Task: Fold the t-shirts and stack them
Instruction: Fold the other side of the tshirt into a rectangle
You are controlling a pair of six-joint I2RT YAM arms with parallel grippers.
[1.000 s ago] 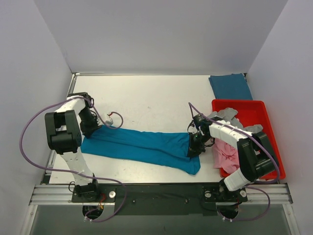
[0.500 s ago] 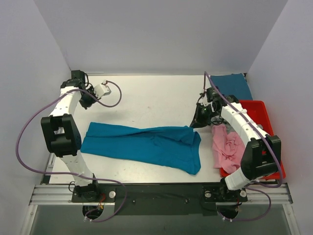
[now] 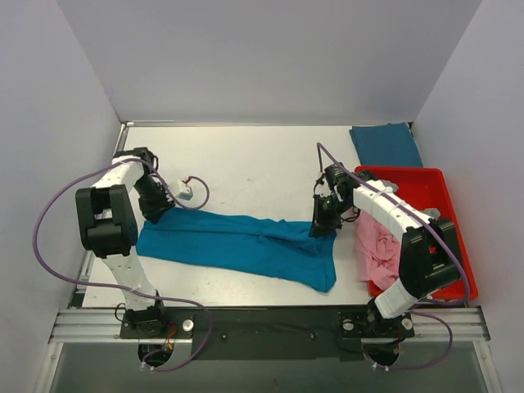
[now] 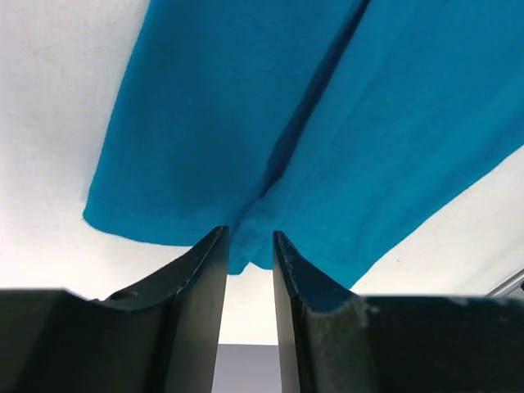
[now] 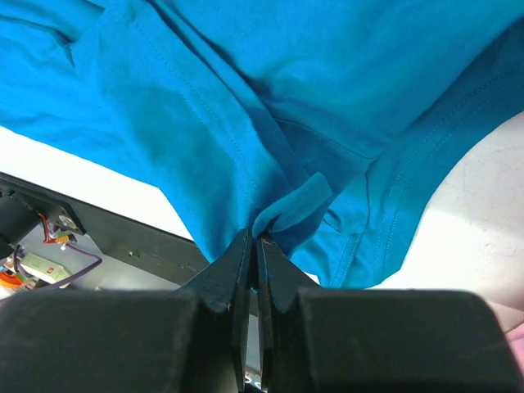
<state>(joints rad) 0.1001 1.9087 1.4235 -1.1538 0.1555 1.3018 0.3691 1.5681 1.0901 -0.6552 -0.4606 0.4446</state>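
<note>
Right hand (image 5: 255, 239) pinches the teal t-shirt (image 3: 237, 243) at its edge — left hand (image 4: 250, 237) narrowly parted opposite.

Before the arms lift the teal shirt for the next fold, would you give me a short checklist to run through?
1. Right claw gripping teal shirt: ok, shut on a pinched fold.
2. Left claw gripping: not ok, jaws apart, hem only between the tips.
3. Shirt flat: not ok, creased along its middle.
4. Pink shirt clear of teal one: ok; it hangs over the tray edge nearby.
5. Folded shirt at far right corner: ok.
</note>
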